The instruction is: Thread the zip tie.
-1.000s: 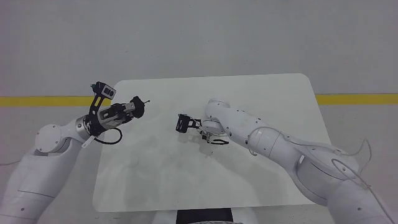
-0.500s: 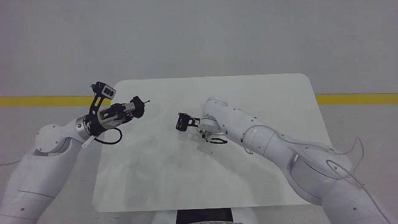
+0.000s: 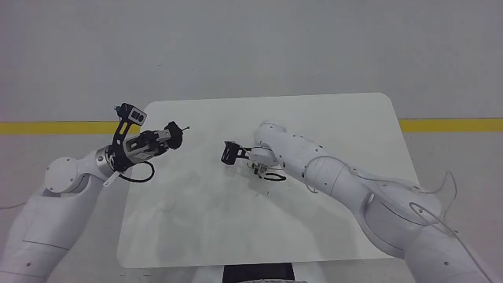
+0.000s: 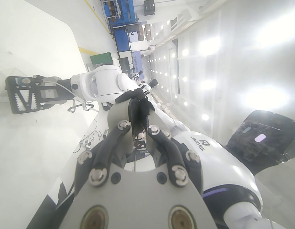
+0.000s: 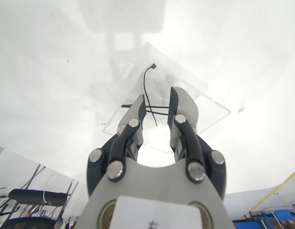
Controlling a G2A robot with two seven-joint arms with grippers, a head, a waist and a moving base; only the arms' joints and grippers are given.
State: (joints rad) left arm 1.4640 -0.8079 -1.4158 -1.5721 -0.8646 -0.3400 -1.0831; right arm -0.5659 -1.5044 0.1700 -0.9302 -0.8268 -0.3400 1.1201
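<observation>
A white rounded-corner table takes up the middle of the top view. Both arms come in from the lower corners of the frame.

A clear square plastic plate lies flat on the table under the right arm's tool.

The right gripper sits just left of the frame's centre in the top view. Its fingers are spread apart with nothing between them, and it hangs above the plate.

The left gripper is in the left half of the top view, over the table's upper-left corner area and well apart from the right one. Its fingers are pressed together on a thin black piece. I cannot tell the exact shape of this piece, though a fine tip pokes out past the fingertips.

A curved black zip tie lies on the plate with its small square head at the far end. It crosses two straighter black zip ties, which lie across the gap between the right fingers.
</observation>
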